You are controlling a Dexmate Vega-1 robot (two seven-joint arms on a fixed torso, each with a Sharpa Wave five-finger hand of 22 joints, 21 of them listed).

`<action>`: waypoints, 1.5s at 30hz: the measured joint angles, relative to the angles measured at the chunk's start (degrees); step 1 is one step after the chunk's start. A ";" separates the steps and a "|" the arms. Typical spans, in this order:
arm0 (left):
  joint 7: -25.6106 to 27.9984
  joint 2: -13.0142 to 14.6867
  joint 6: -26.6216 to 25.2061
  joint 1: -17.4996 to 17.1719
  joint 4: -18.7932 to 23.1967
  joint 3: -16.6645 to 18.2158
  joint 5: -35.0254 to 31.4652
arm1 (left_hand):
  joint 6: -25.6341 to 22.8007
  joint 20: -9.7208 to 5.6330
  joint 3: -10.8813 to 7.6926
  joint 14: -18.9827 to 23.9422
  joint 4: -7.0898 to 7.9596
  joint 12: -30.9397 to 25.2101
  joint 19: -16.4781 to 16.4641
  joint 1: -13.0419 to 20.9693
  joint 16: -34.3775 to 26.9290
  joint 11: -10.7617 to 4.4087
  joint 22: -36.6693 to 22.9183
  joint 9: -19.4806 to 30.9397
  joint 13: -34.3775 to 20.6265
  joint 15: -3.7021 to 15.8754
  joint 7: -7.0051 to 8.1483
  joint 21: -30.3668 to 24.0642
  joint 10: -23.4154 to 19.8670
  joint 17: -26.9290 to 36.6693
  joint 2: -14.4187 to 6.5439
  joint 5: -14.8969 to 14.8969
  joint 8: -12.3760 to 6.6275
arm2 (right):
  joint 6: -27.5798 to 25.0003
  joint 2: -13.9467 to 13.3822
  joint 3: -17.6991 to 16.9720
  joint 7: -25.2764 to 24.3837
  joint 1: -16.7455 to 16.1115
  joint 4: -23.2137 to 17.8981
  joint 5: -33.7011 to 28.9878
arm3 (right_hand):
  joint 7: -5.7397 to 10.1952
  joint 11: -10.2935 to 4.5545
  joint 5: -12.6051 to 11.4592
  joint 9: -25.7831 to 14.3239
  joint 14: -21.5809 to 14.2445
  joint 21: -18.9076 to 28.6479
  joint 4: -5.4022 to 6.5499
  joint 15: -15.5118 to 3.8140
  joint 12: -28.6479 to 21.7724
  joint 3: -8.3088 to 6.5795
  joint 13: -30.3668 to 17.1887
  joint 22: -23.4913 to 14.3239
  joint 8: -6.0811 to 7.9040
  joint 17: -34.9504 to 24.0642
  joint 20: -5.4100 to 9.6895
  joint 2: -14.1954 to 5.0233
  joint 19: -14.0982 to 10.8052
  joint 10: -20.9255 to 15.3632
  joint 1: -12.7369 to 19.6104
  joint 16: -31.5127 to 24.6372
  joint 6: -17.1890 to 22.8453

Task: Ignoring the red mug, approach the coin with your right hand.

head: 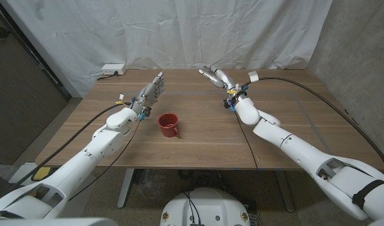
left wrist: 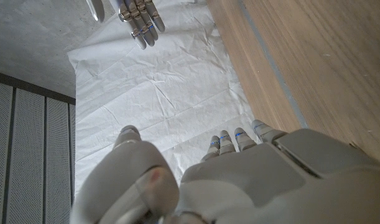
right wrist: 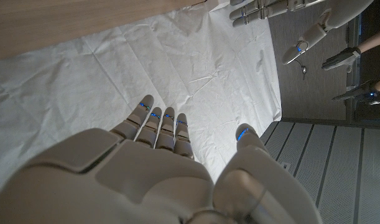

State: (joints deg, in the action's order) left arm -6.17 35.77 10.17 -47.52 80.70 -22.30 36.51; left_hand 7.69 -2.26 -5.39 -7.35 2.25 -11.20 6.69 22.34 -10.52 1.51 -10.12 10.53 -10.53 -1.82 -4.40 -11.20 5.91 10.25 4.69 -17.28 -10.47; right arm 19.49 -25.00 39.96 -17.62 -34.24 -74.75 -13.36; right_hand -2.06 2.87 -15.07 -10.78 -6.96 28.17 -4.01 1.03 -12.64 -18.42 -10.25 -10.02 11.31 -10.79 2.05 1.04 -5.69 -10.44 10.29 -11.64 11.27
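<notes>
A red mug (head: 169, 125) stands upright near the middle of the wooden table (head: 204, 141), its handle toward the front. My right hand (head: 217, 77) is raised over the far part of the table, behind and to the right of the mug, fingers spread and holding nothing. The right wrist view has its fingers (right wrist: 158, 124) reaching toward the white curtain. My left hand (head: 151, 92) is held up behind and left of the mug, fingers straight and apart, nothing in it; its fingers (left wrist: 234, 140) also point at the curtain.
A white power strip (head: 113, 68) lies at the table's back left corner. A white curtain (head: 179, 31) hangs right behind the table. Each wrist view catches the other hand: the right hand (left wrist: 140, 18) and the left hand (right wrist: 264, 9).
</notes>
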 measured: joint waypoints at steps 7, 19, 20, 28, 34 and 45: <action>-0.35 0.24 0.15 -0.42 0.07 -0.02 -0.04 | 0.61 0.00 0.23 -0.22 -0.23 0.00 0.00 0.62 0.00 0.31 -0.16 0.00 0.00 -0.21 -0.01 0.00 0.32 0.00 0.27 0.00 0.00 | -0.57 0.49 1.53 -1.28 1.12 1.04 -2.11 | 0.00 0.00 0.00 0.00 0.00 -0.22 0.00 0.00 0.00 0.00 0.00 0.00 0.00 0.00 0.00 0.00 0.00 0.00 0.00 0.00 0.00; -0.27 0.48 0.77 -1.92 1.55 0.08 0.18 | 0.61 0.13 0.20 -0.01 -0.63 0.00 0.13 0.85 0.00 0.31 -0.15 -0.01 0.00 -0.59 0.00 0.00 0.32 0.00 0.50 0.00 0.00 | -2.37 0.23 3.39 -3.74 1.63 0.52 -6.42 | 0.00 0.00 0.28 0.00 0.00 -0.44 0.00 0.00 0.00 0.00 -0.29 0.01 0.00 0.00 0.02 0.00 -0.02 0.00 0.00 0.00 0.00; -0.20 0.56 0.80 -2.23 1.90 0.13 0.19 | 0.61 0.13 0.19 -0.01 -0.64 0.00 0.12 0.89 0.00 0.31 -0.15 -0.01 0.00 -0.59 0.00 0.00 0.31 0.00 0.55 0.00 0.00 | -2.66 0.16 3.50 -3.91 1.63 0.37 -6.84 | 0.00 0.00 0.28 0.00 0.00 -0.44 0.00 0.00 0.00 0.00 -0.29 0.01 0.00 0.00 0.21 0.00 -0.21 0.00 0.00 0.00 0.00; 0.24 0.90 1.13 -3.28 3.17 0.41 0.28 | 0.38 0.12 0.42 -0.01 -0.86 0.00 0.11 1.15 0.00 0.31 -0.15 -0.01 0.00 -0.59 -0.22 0.00 0.31 0.00 0.80 0.00 -0.40 | -4.05 -0.23 4.19 -4.27 1.46 -0.68 -8.24 | 0.00 0.00 0.28 0.00 0.00 -0.44 0.00 0.00 0.00 0.00 -0.29 0.01 0.00 0.00 0.31 -0.30 -0.31 0.00 0.30 0.00 0.00; 0.55 1.21 1.22 -3.92 4.08 0.52 0.27 | 0.35 0.12 0.42 -0.01 -0.86 0.00 0.10 1.15 0.00 0.31 -0.15 -0.01 0.00 -0.59 -0.18 0.00 0.31 0.00 0.80 0.00 -0.40 | -5.32 -0.33 4.68 -4.44 1.31 -1.15 -9.04 | 0.00 0.00 0.28 0.00 0.00 -0.89 0.00 0.00 0.45 0.00 -0.29 0.01 0.00 0.00 0.31 -0.30 -0.31 0.00 0.30 0.22 0.00; 1.34 1.82 1.46 -5.26 5.86 0.87 0.16 | -0.37 0.12 0.42 0.44 -0.85 0.00 0.09 1.67 0.00 0.42 -0.14 -0.01 0.00 -1.05 -0.11 0.00 -0.24 0.00 0.72 0.00 -0.40 | -7.28 -0.37 5.83 -5.72 1.31 -1.38 -11.11 | 0.00 0.00 0.28 0.00 0.14 -0.88 -0.24 0.13 0.45 -0.25 -0.28 0.02 0.00 0.00 0.30 -0.30 -0.30 0.00 0.30 0.22 0.00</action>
State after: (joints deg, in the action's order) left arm -4.84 37.59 11.62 -52.79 86.56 -21.42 36.68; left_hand 7.33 -2.15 -4.98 -6.91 1.40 -11.20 6.78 24.02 -10.53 1.93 -10.26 10.52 -10.53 -2.87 -4.51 -11.20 5.67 10.25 5.41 -17.28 -10.87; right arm 12.21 -25.37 45.79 -23.34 -32.93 -76.12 -24.47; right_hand -2.06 2.87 -14.79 -10.77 -6.83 27.28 -4.25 1.16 -12.19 -18.67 -10.53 -10.00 11.31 -10.79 2.36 0.73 -5.99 -10.44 10.59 -11.42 11.26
